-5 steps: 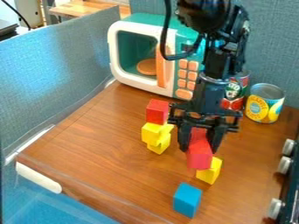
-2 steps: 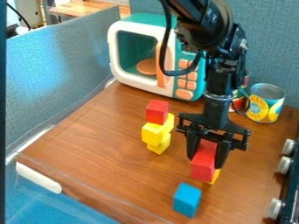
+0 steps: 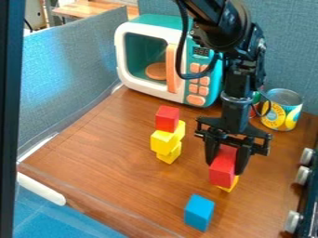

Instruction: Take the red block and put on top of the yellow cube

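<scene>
Gripping the red block [image 3: 221, 175] low in the claw [image 3: 226, 167], right of centre in the frame, over the yellow cube [image 3: 230, 186]; cannot tell whether touching it.

Curved lettering stands on the yellow label [image 3: 273, 114] of the can [image 3: 285, 96] near the far right corner of the surface [image 3: 105, 144], and pale digits, too small to tell, show on the dark display [image 3: 201, 51] of the toy microwave [image 3: 158, 25] by the far edge.
</scene>
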Controlling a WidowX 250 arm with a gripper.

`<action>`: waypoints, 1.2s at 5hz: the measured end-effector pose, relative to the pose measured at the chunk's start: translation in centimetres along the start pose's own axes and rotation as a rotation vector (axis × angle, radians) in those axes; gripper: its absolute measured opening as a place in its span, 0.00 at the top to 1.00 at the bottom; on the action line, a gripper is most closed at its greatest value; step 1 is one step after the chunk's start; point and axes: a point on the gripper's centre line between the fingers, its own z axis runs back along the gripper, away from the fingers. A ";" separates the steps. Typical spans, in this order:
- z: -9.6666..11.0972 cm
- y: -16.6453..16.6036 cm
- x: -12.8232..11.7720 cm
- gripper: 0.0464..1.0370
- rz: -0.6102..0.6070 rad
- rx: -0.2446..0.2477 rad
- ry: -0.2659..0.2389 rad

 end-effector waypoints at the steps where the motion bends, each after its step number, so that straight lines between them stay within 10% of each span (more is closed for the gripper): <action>1: -0.1 -0.1 0.3 0.44 -0.008 0.020 0.000; 2: -0.3 -0.2 0.5 0.39 -0.010 0.020 0.009; 3: -1.3 0.0 0.1 0.11 0.001 0.028 0.056; 6: 1.2 -0.2 0.0 0.04 0.021 -0.038 0.023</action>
